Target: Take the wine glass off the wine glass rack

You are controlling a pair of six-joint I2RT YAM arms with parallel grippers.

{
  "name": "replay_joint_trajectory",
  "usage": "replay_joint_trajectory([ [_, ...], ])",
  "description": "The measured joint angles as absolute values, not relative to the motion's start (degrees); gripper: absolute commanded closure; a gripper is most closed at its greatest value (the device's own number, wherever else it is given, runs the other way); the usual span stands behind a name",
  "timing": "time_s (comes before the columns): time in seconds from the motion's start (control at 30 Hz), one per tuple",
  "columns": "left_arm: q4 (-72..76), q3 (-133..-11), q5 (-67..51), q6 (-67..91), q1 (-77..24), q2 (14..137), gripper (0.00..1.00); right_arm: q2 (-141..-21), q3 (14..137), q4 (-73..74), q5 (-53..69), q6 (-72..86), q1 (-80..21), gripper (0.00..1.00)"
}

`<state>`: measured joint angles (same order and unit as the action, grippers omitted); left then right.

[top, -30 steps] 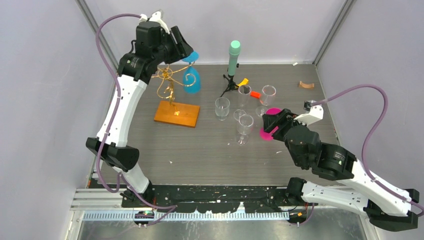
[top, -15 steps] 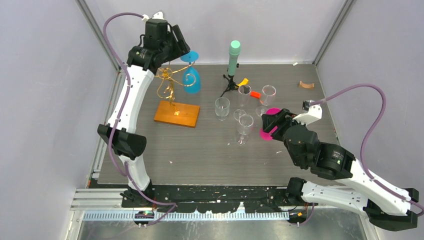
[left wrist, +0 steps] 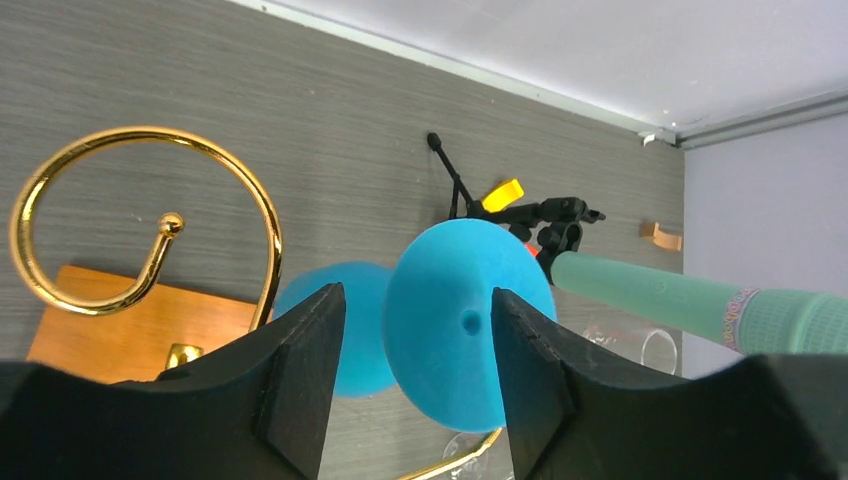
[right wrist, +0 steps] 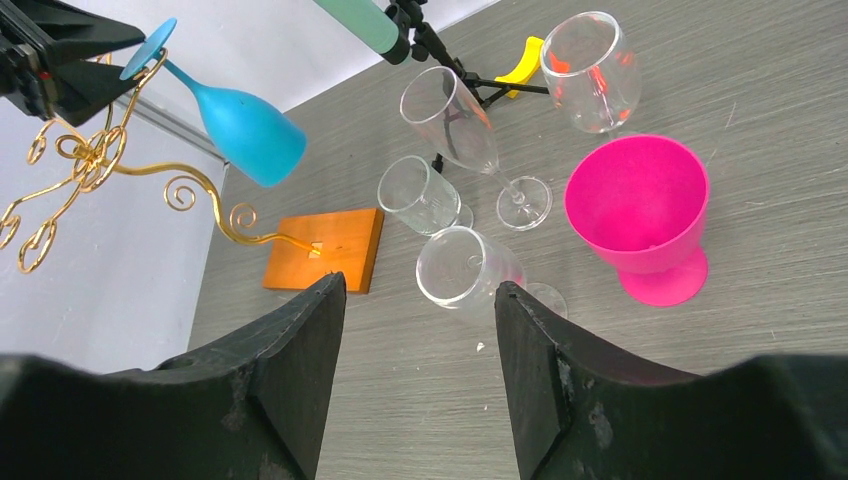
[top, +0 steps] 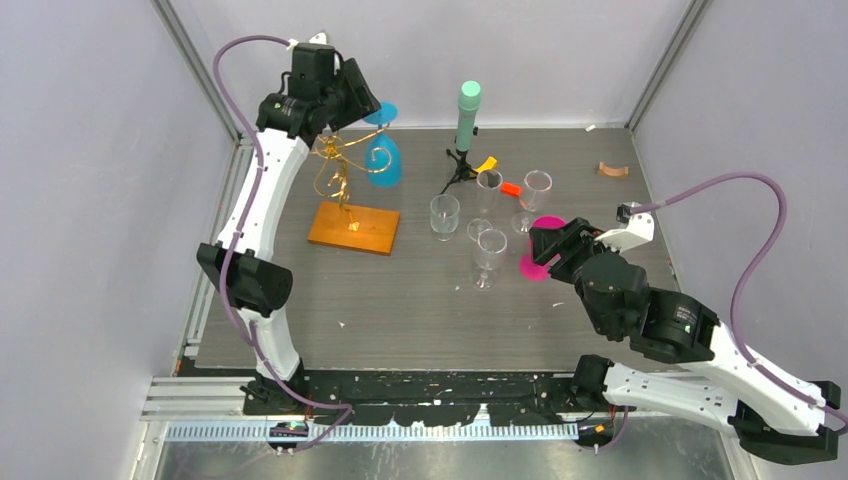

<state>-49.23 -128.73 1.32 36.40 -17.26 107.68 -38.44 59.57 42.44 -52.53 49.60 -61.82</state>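
A blue wine glass [top: 384,162] hangs upside down from the gold wire wine glass rack [top: 335,172], which stands on an orange-brown wooden base [top: 353,228]. My left gripper [top: 366,101] is open, right at the glass's round foot [left wrist: 460,320]. In the left wrist view the foot shows between my two fingers, with a gap only on the left side, and the bowl [left wrist: 345,325] hangs beyond it beside a gold scroll [left wrist: 140,135]. My right gripper [top: 547,246] is open and empty, above the table near a pink goblet [right wrist: 640,200]. The right wrist view shows the blue glass [right wrist: 245,130] too.
A mint-green cylinder on a black tripod [top: 467,115] stands at the back. Several clear glasses [top: 489,250] stand mid-table, between the rack and the pink goblet [top: 532,266]. A small brown piece [top: 612,170] lies at the back right. Walls close in on both sides.
My left arm has swung its elbow inward and its gripper has shifted slightly at the glass's foot. My right gripper has barely moved. The blue glass still hangs on the rack.
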Motion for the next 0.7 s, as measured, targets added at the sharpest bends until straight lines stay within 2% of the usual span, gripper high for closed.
replay_joint_trajectory([
  [0.1,-48.6,-126.4,-0.6,37.5,-16.6,107.7,0.45,-38.3,59.6,42.4,-52.6,49.8,-61.8,0.39],
  [0.3,-46.5,-124.9,-3.3,39.1,-16.0,107.6,0.62,-38.2,59.6,42.4,-52.6,49.9,-61.8,0.39],
  [0.6,-45.0,-123.7,-3.9,38.8,-16.0,106.6,0.74,-37.6,59.5,42.4,-52.8,50.0,-61.8,0.40],
  [0.7,-44.8,-123.5,-3.6,38.5,-16.0,106.1,0.82,-37.5,59.5,42.4,-52.9,50.0,-61.8,0.41],
])
